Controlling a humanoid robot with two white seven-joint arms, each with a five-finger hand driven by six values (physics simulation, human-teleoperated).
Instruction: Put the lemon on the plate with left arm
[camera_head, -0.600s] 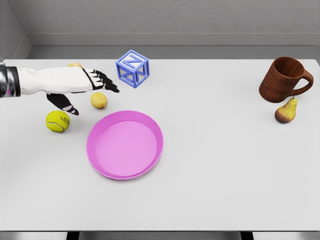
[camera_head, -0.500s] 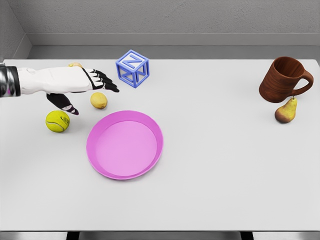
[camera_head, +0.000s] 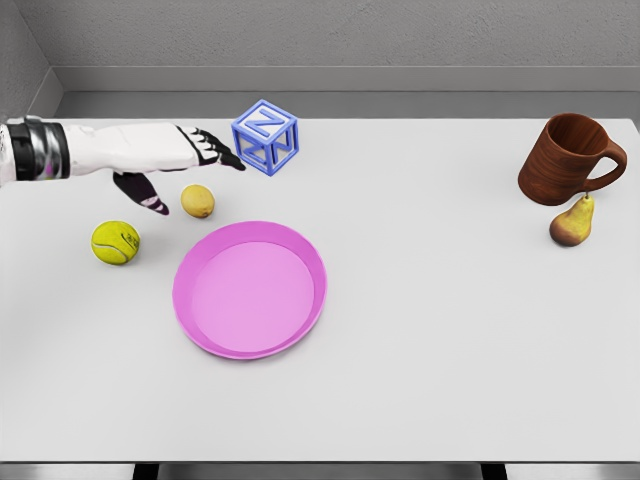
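Head view, from the left edge: the left hand (camera_head: 165, 160) reaches in over the white table (camera_head: 440, 330), fingers spread and holding nothing, thumb hanging down; a tennis ball (camera_head: 115, 242) lies below it; the lemon (camera_head: 198, 201) sits on the table just right of the thumb, apart from it, and just above the pink plate (camera_head: 249, 290); a blue cube (camera_head: 266, 136) stands beside the fingertips; far right, a brown mug (camera_head: 568, 158) with a pear (camera_head: 571, 223) just in front.
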